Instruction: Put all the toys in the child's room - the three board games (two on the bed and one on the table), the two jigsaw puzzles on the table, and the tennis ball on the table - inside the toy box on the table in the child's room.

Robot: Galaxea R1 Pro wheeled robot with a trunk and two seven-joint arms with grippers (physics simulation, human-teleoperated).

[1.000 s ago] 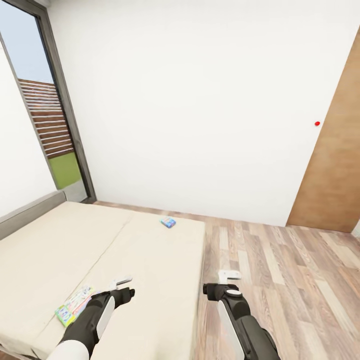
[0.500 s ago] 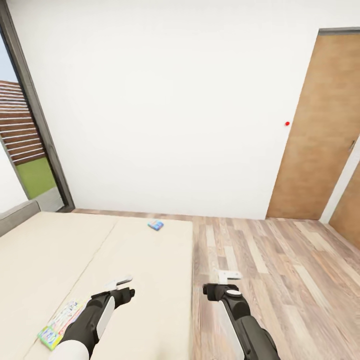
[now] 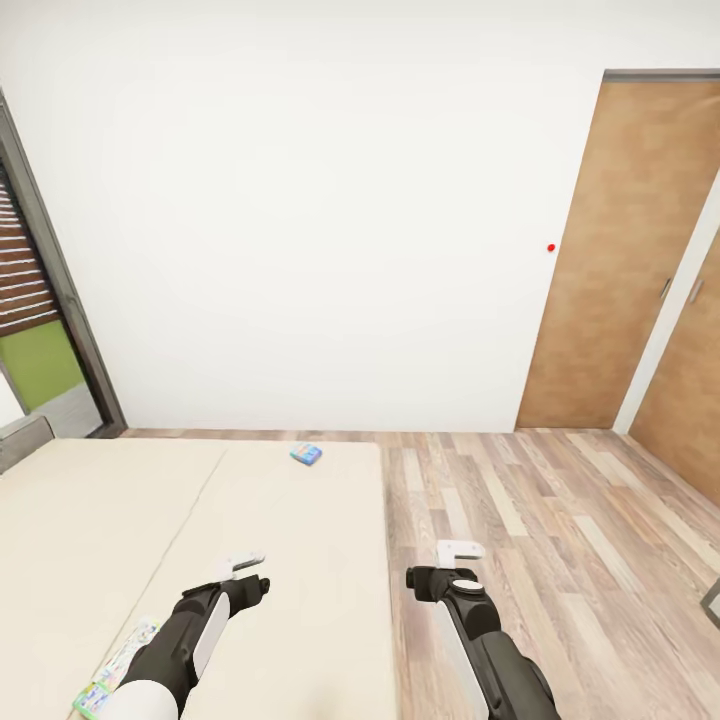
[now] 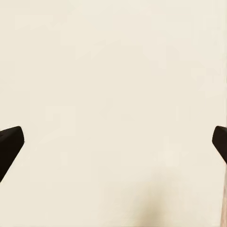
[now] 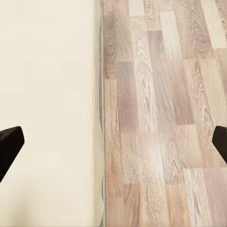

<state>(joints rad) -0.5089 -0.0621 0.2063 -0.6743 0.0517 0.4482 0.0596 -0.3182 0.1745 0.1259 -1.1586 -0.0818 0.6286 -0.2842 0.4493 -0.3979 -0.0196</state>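
Both grippers are released and hold nothing. In the head view the left gripper (image 3: 243, 567) hangs over the bed (image 3: 290, 560) at lower left of the frame, and the right gripper (image 3: 458, 551) hangs over the floor (image 3: 560, 520) just past the bed's edge, lower centre. In the left wrist view the dark fingertips (image 4: 10, 142) sit far apart at the frame's two sides with only beige mattress between them; in the right wrist view the fingertips (image 5: 9, 142) are spread the same way over the seam where mattress meets wood planks.

Two of the board games show. The blue game (image 3: 306, 454) lies flat near the far edge of the bed, at mid-frame, well apart from both grippers. The white-green game (image 3: 115, 670) lies at the bottom left corner of the frame, partly hidden behind the left arm, close to the near edge of the bed.

Neither game is gripped, so as far as these pictures show, both bed games have yet to be picked up and carried to the toy box. The state of the remaining toys cannot be judged from here.

A white wall, a brown door (image 3: 625, 250) at upper right and a dark window frame (image 3: 60, 290) at left close the room.
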